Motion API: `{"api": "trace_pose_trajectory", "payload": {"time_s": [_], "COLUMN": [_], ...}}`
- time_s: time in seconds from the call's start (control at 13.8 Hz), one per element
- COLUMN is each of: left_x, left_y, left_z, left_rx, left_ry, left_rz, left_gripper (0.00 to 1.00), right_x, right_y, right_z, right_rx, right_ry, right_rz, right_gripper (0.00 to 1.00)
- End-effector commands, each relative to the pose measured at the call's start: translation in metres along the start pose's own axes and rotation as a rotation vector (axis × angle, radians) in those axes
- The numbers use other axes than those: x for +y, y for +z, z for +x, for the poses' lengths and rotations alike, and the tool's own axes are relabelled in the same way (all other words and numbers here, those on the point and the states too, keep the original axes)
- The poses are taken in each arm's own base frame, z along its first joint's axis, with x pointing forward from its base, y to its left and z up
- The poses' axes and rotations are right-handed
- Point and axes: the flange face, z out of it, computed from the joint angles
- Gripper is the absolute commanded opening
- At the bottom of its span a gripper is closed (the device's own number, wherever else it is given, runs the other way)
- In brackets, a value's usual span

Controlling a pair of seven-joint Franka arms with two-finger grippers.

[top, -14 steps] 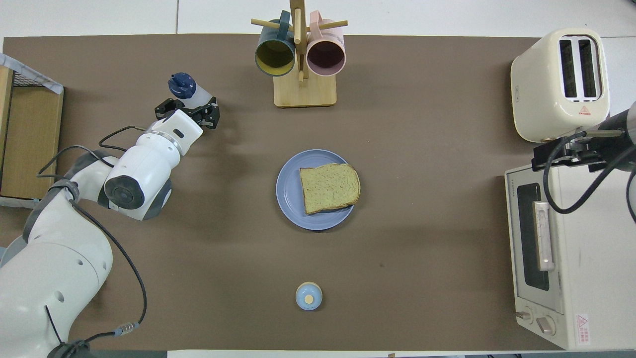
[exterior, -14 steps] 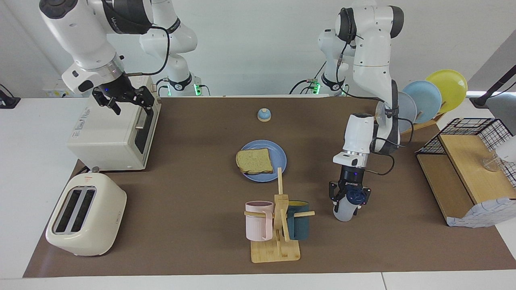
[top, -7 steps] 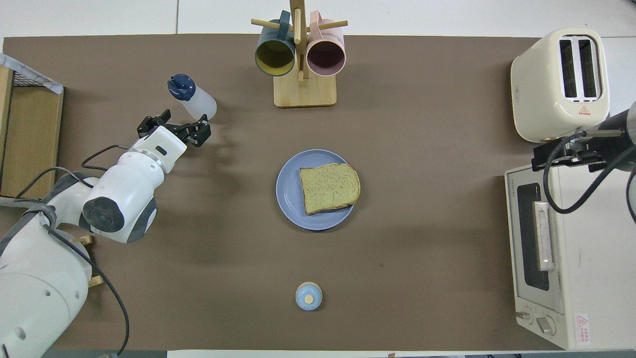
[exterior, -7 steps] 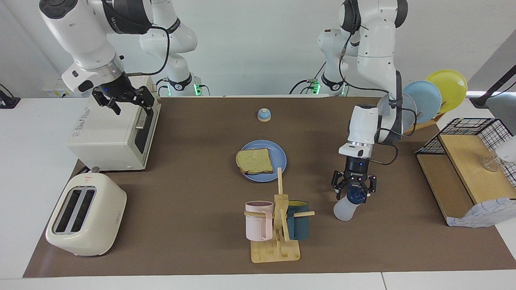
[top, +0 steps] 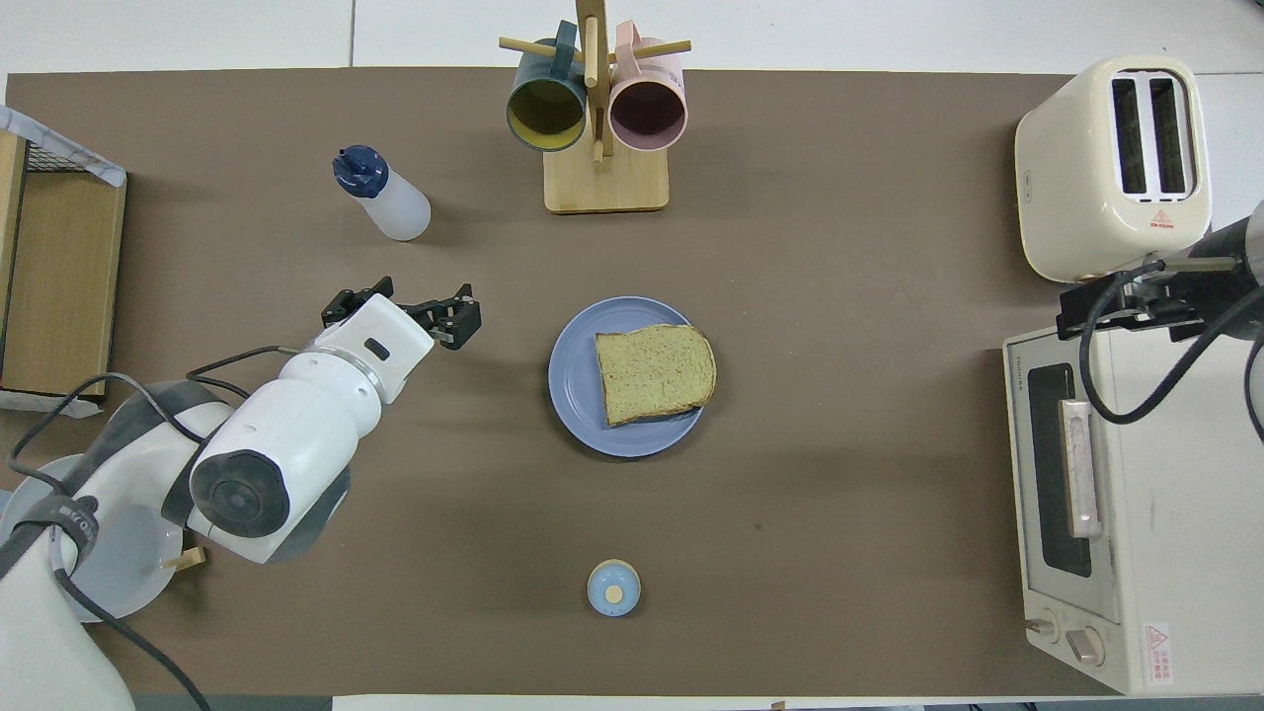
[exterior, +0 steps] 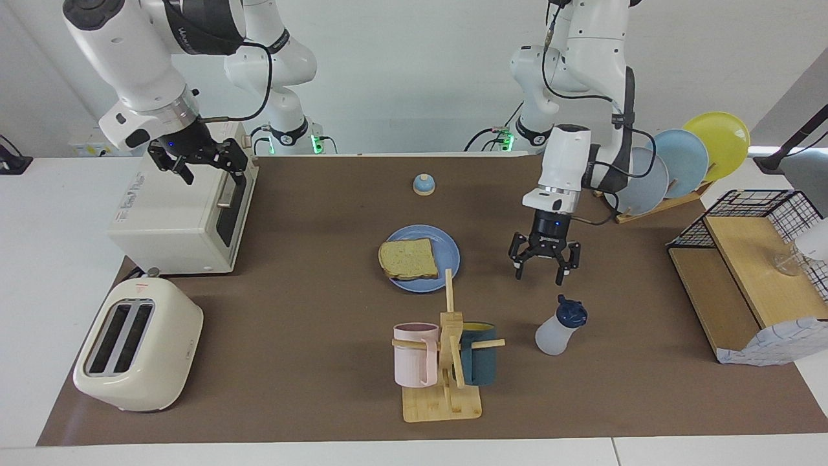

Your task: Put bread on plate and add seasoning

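Overhead view: seasoning (top: 384,195) upright (slightly tilted).

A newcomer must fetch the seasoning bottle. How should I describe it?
Find the wooden mug rack farthest from the robots. Beside it, toward the left arm's end, stands the seasoning bottle alone on the brown mat. Unlike the mugs, it is translucent white with a navy flip cap.

You see a matt brown table mat (exterior: 310,336), a smooth blue plate (exterior: 449,255) bearing porous bread (exterior: 407,257), a translucent plastic seasoning bottle (exterior: 557,329), a pale wooden mug rack (exterior: 446,395) and a glossy cream toaster (exterior: 139,343).
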Motion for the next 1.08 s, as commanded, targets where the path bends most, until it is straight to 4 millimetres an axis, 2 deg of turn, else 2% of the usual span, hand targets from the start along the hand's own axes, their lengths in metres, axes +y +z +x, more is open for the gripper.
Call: {"api": "trace_pose_trajectory", "payload": {"time_s": [0.0,0.14,0.29,0.36,0.51,0.58,0.65,0.79,1.01], "left_x": [0.029,0.043,0.057,0.058,0.045,0.033,0.009,-0.038,-0.123], "left_y": [-0.044,-0.076,-0.109,-0.123,-0.155,-0.171,-0.184,-0.2,-0.215], "left_z": [0.029,0.062,0.095,0.108,0.137,0.149,0.161,0.172,0.171], "left_rx": [-0.079,-0.158,-0.203,-0.235,-0.314,-0.362,-0.396,-0.471,-0.541], "left_ry": [-0.006,-0.001,-0.055,-0.047,-0.011,0.015,0.035,0.084,0.137], "left_rz": [0.09,0.187,0.191,0.199,0.171,0.162,0.172,0.161,0.141], "left_gripper": [1.0,1.0,1.0,1.0,1.0,1.0,1.0,1.0,1.0], "right_x": [0.003,0.003,0.002,0.003,0.002,0.003,0.002,0.003,0.002], "right_y": [0.001,0.0,0.001,0.0,0.0,0.0,0.0,0.0,0.0], "right_z": [-0.004,-0.004,-0.004,-0.004,-0.004,-0.004,-0.004,-0.004,-0.004], "right_rx": [0.002,0.002,0.001,0.002,0.002,0.002,0.002,0.002,0.002], "right_ry": [0.017,0.017,0.015,0.017,0.015,0.017,0.015,0.017,0.015], "right_rz": [0.02,0.02,0.019,0.02,0.02,0.02,0.02,0.02,0.02], "right_gripper": [1.0,1.0,1.0,1.0,1.0,1.0,1.0,1.0,1.0]}}
